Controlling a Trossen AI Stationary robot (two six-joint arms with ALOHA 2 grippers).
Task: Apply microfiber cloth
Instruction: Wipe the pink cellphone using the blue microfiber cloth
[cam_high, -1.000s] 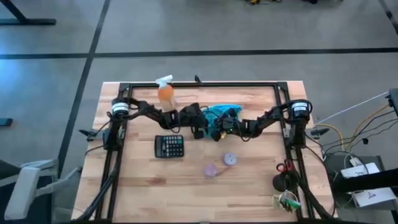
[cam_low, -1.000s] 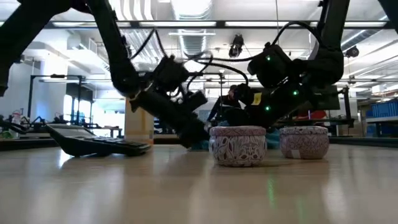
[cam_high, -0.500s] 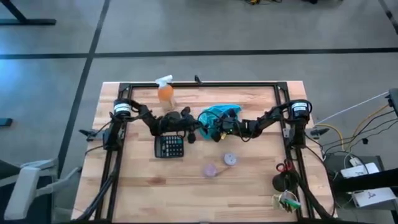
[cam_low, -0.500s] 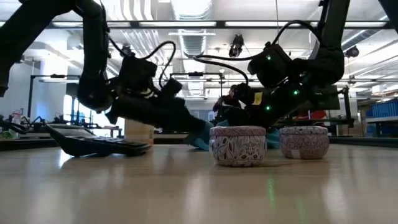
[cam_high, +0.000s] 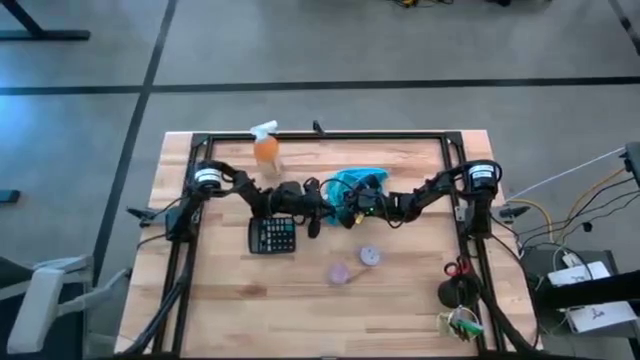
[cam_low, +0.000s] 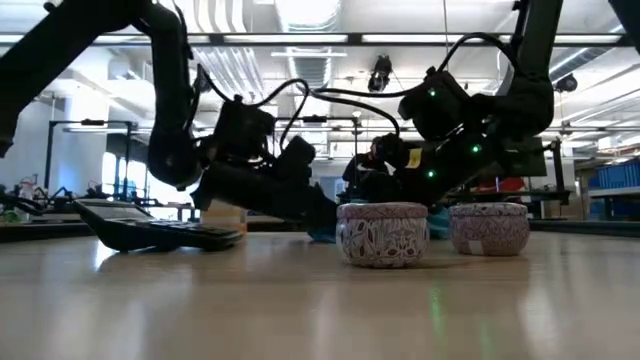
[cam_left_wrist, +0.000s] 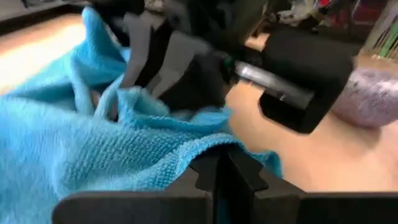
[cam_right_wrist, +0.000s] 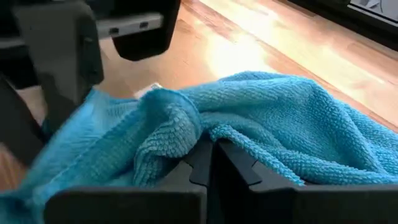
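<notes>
Mid-table, toward the far side: both of my arms meet over the microfiber cloth, a crumpled teal-blue heap lying on the wooden table just beyond the black calculator and to the right of the orange spray bottle.

My left gripper reaches in from the left, its two dark fingers pressed together on a folded edge of the cloth (the fabric bunches right over the fingertips in my left wrist view). My right gripper comes in from the opposite side, and it too is clenched on the cloth, a ridge of the teal weave pinched up where its fingers meet. Each wrist view also shows the other arm's dark body close on the far side of the heap.

From table height, the two grippers angle down toward one another behind a pair of small patterned tins, with only a sliver of the cloth showing between the left arm and the nearer tin. The calculator lies flat at left, and red-handled scissors rest near the right edge of the table
</notes>
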